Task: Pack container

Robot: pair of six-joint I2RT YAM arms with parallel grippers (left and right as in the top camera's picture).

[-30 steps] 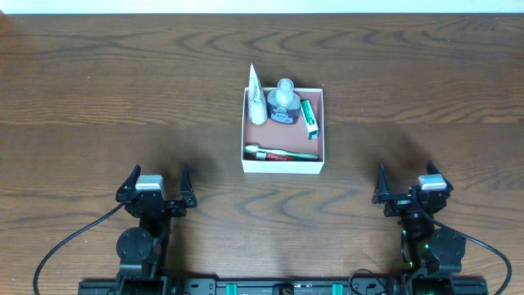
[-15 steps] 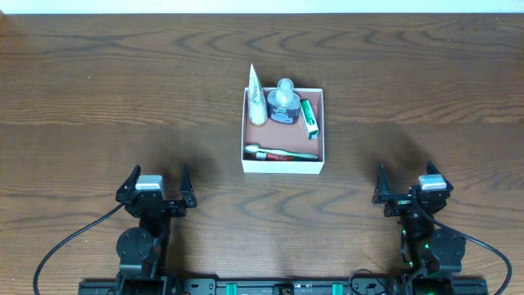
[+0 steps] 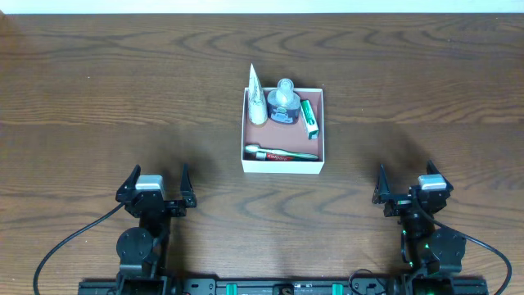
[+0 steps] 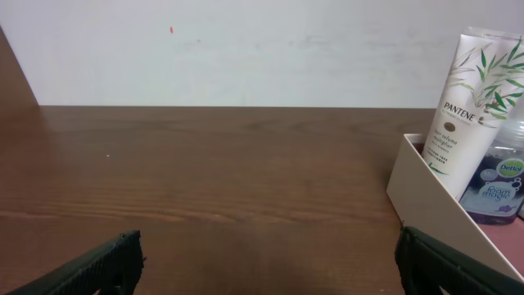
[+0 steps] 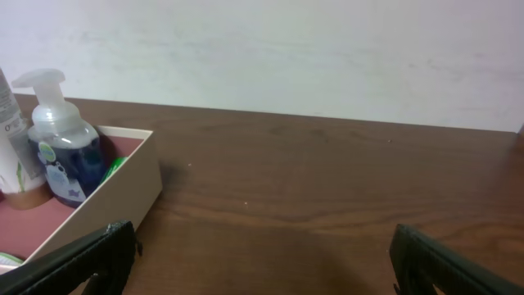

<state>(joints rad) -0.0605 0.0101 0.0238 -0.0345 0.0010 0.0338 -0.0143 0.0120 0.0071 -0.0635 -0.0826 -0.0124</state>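
The white container (image 3: 282,165) sits mid-table with a brownish-pink floor. Inside stand a white Pantene tube (image 3: 256,100) and a blue soap pump bottle (image 3: 283,103); a green tube (image 3: 308,118) and a toothbrush (image 3: 280,153) lie flat in it. The left wrist view shows the container wall (image 4: 434,209), the tube (image 4: 471,98) and the bottle (image 4: 498,184). The right wrist view shows the container (image 5: 123,192) and the bottle (image 5: 64,147). My left gripper (image 3: 155,183) and right gripper (image 3: 407,181) are open and empty near the front edge, well away from the container.
Dark wood table (image 3: 123,98) all round the container. A white wall (image 4: 246,49) stands beyond the far edge. Cables run from both grippers at the front edge.
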